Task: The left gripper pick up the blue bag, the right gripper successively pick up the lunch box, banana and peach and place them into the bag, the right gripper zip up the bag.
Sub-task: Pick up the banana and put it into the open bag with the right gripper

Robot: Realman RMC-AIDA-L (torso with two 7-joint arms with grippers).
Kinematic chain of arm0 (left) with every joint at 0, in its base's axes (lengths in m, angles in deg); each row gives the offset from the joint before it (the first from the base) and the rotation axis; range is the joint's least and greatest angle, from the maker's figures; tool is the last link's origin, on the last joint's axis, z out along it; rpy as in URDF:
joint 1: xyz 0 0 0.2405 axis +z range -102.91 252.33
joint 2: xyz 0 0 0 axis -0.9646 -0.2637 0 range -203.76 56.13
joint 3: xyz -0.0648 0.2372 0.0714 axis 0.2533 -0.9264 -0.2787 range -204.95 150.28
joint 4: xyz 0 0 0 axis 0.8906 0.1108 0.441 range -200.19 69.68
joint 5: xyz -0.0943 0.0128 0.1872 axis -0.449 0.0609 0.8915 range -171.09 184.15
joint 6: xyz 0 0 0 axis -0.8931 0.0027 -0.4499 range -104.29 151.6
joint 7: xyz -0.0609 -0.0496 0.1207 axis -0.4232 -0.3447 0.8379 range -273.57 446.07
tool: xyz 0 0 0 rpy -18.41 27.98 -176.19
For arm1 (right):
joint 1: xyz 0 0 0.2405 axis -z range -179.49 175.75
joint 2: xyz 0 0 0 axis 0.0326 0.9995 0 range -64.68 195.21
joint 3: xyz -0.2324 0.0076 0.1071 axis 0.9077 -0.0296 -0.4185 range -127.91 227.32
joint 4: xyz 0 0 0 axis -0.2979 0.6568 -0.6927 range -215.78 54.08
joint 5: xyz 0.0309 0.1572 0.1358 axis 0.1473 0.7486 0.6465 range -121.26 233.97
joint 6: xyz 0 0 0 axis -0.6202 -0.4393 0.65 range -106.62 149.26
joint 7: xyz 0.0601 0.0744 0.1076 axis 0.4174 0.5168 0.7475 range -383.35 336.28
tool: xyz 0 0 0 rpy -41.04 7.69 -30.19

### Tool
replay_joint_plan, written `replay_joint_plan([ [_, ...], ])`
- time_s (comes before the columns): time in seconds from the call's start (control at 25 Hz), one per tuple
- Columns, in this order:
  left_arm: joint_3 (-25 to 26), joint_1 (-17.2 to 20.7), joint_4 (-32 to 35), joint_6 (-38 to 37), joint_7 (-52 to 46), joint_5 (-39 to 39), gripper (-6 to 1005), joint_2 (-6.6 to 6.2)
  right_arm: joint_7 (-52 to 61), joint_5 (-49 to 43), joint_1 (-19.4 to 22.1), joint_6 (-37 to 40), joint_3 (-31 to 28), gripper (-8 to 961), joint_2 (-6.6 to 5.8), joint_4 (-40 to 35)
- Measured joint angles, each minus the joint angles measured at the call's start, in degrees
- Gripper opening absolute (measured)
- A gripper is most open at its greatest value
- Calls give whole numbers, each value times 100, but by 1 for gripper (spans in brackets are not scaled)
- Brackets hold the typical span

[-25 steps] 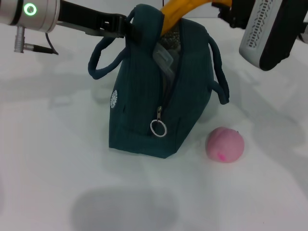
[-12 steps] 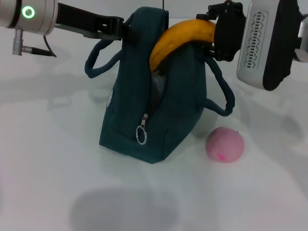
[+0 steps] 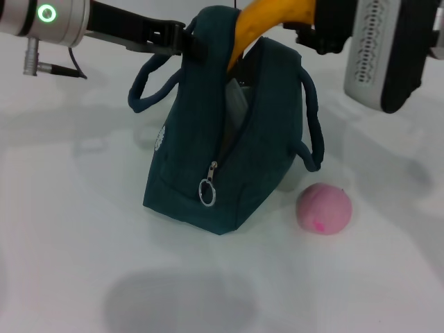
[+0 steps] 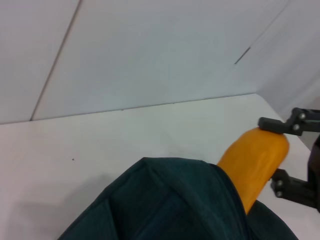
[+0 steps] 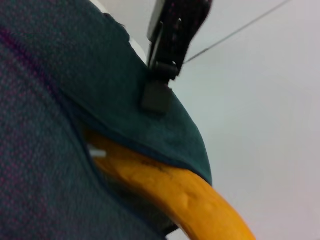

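The left pincer (image 3: 186,38) grips the top edge of the bag (image 3: 229,146), holding its mouth up off the white surface (image 3: 83,229). Across the opening from it, the right pincer (image 3: 312,31) is clamped on the banana (image 3: 260,21), whose lower end dips into the bag's mouth just below that pincer. The head view alone shows the peach (image 3: 324,209), lying on the surface well below the right pincer, just beside the bag. The right wrist view shows the left pincer's finger (image 5: 159,95) pinching the fabric, with the banana (image 5: 180,195) passing under the rim.
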Motion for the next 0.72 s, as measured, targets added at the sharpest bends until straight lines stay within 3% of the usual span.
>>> replay_joint_plan([
  [0.24,-6,-11,29,8,1,-11,49,35,-366,-48,-324,56,418,459,7,402],
  [0.72,19,-26,1,14,12,-17,49,31,-504,50,-296,41,781,458,19,497],
])
